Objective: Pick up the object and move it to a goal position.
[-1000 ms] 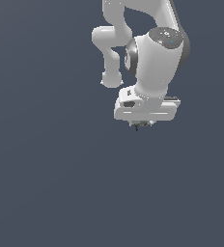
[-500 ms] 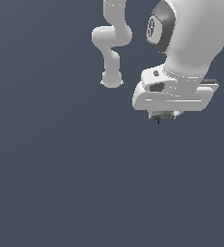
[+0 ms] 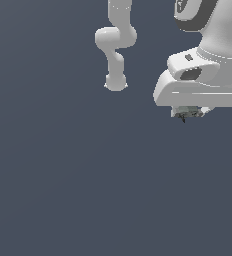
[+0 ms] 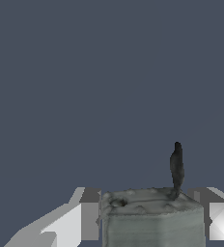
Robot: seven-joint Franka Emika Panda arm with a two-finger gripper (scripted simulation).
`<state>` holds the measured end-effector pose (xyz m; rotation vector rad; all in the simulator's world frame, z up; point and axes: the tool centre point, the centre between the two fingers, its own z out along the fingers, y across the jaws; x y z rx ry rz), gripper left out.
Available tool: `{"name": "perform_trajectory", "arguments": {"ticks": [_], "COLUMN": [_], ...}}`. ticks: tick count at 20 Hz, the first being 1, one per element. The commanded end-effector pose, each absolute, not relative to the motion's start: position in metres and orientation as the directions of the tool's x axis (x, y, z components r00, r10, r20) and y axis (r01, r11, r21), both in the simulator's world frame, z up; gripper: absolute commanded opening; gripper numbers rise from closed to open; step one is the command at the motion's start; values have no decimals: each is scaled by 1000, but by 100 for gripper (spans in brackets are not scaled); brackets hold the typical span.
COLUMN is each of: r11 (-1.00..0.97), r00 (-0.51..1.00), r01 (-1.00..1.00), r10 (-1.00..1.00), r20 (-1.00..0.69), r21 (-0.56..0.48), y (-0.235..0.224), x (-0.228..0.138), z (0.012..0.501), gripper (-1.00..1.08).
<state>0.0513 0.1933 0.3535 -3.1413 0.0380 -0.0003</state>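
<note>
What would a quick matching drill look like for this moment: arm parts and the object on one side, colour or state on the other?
Things:
1. object
2. pincer
3. pincer fingers
4. background

Descriptions:
A. plain dark blue-grey
B. white, one on each side of the object
C. grey-green with a thin blackish tip
D. shut on the object, at the exterior view's right

Pairs: 1-C, 2-D, 3-B, 4-A

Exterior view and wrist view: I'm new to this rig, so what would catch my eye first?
The big white gripper at the exterior view's upper right, against a plain dark grey backdrop. It is shut on a tiny grey-green object, which the wrist view shows between the fingers, a blackish tip sticking out.
</note>
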Motion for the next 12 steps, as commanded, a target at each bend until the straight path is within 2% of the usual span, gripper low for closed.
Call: {"name": "perform_trajectory", "arguments": {"ticks": [1,12], "r11": [-1000,-1000], "r00": [1000,1000], "r01": [-25,-24], "r10": [-25,-24], "r20": [0,0], "r21": [0,0], "y": [198,207], "x": [54,60], "z": [361,372], "gripper": [-100,-100]}}
